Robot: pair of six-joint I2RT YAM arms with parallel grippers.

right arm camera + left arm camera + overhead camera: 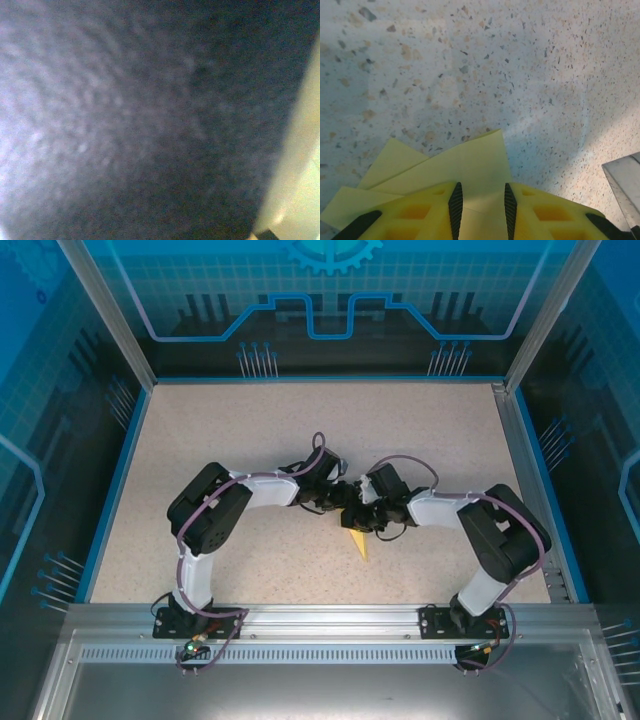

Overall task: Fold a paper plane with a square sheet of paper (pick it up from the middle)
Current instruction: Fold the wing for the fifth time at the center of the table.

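The square sheet of paper [465,165] is yellow and lies folded in overlapping layers on the speckled table, with flaps fanning out to the left. In the top view its sharp tip [357,544] pokes out towards the near edge below the two wrists, like a paper plane. My left gripper [481,207] stands over the paper with its jaws partly apart, and flat creased paper shows in the gap. From above, the left gripper [345,502] and right gripper [363,518] meet over the paper at mid-table. The right wrist view is dark and blurred, with a pale yellow strip [300,150] at its right edge.
The speckled beige table [250,430] has a blue rim and transparent blue walls around it. An aluminium rail [330,618] runs along the near edge by the arm bases. A grey metallic edge [625,185] juts into the left wrist view at lower right.
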